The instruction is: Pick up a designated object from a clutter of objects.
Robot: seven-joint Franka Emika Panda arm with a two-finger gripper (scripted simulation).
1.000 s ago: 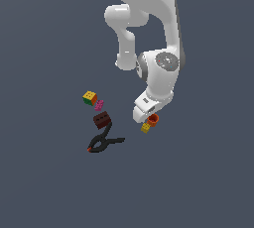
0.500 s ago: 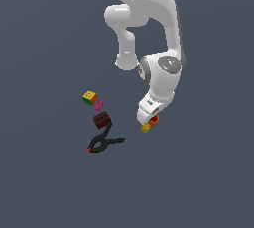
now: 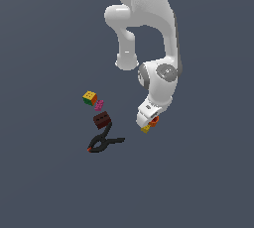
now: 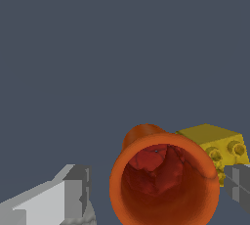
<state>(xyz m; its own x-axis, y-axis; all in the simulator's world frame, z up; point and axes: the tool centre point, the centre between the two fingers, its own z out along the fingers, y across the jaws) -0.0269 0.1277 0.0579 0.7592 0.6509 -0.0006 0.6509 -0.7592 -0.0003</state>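
One white arm reaches down from the top of the exterior view, and its gripper is low over the plain grey-blue surface. Six loose items can be counted there. On the exterior view's left sit one multicoloured cube, one small pink brick just beside it, one dark brown block a little nearer the view's bottom, and one black clamp lying flat with its handles spread, close to the block. Well apart from these, toward the exterior view's right, one orange cup and one yellow brick peek out from under the gripper.

The wrist view shows the cup standing upright, its wide rim and reddish hollow facing the camera, with the studded yellow brick just behind it, touching or nearly so. One grey fingertip stands on one side of the cup and the other fingertip on the opposite side. The jaws are spread, with a visible gap on at least one side, so nothing is gripped.

The surface is featureless and uniform, with no edges, walls or room visible beyond it.
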